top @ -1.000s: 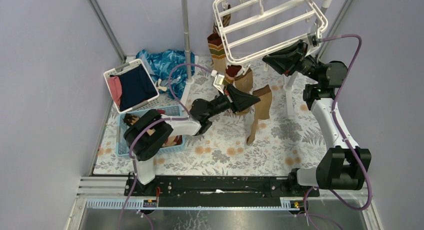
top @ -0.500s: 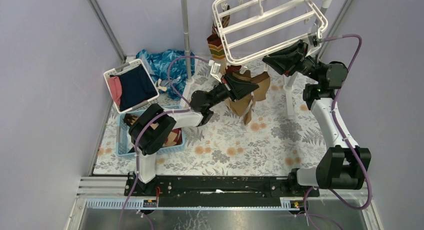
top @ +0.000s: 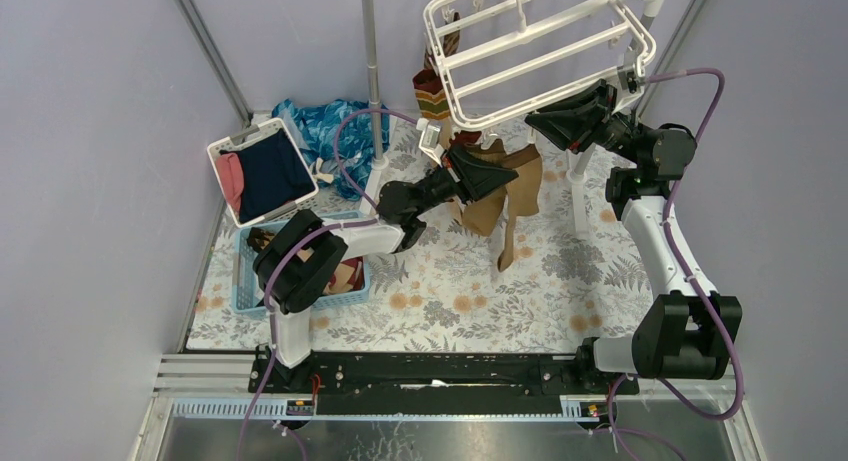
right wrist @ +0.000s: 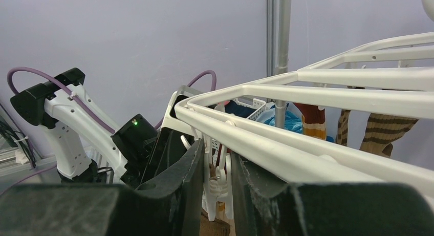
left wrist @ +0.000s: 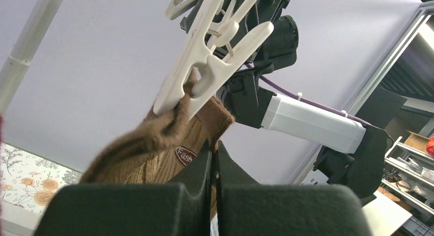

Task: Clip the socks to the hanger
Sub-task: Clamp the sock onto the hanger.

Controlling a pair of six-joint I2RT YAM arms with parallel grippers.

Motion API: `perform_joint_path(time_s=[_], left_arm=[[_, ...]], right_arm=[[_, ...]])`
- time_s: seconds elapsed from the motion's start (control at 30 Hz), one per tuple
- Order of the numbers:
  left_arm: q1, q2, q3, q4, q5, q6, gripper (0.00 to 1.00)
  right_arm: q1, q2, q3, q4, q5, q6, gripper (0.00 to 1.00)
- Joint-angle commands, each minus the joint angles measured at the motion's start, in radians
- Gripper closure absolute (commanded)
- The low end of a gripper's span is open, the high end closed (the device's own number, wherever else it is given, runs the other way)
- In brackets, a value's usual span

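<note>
The white hanger [top: 540, 46] hangs from the rack at the back. My left gripper [top: 492, 173] is shut on the cuff of a plain brown sock [top: 515, 186] and holds it up under the hanger's near edge. In the left wrist view, my left gripper [left wrist: 215, 144] pinches the sock [left wrist: 153, 138], whose cuff sits in the mouth of a white clip [left wrist: 204, 67]. My right gripper [top: 535, 129] reaches in from the right. In the right wrist view, my right gripper [right wrist: 217, 151] is shut on that clip [right wrist: 217, 187] below the hanger frame [right wrist: 307, 113]. Striped and banded socks [top: 435, 91] hang at the back.
The grey-white rack pole [top: 372, 71] stands at the back. A white basket [top: 228, 141] of navy and pink clothes and a blue patterned cloth [top: 325, 126] lie back left. A blue basket [top: 245, 291] holding more socks sits near the left arm's base.
My left gripper has risen and moved back with the brown sock, bringing its cuff up to the clip. The sock's lower part now hangs down. My right gripper has stayed at the clip.
</note>
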Motion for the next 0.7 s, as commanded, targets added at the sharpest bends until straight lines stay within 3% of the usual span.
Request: perform_joint_path(time_s=[0.0, 0.67], left_arm=[[0.006, -0.039, 0.001, 0.105, 0.017, 0.011, 1.0], [0.011, -0.014, 0.096, 0.104, 0.105, 0.024, 0.99]], right_arm=[[0.009, -0.006, 0.015, 0.067, -0.042, 0.046, 0.86], [0.01, 0.005, 0.018, 0.191, -0.059, 0.193, 0.86]])
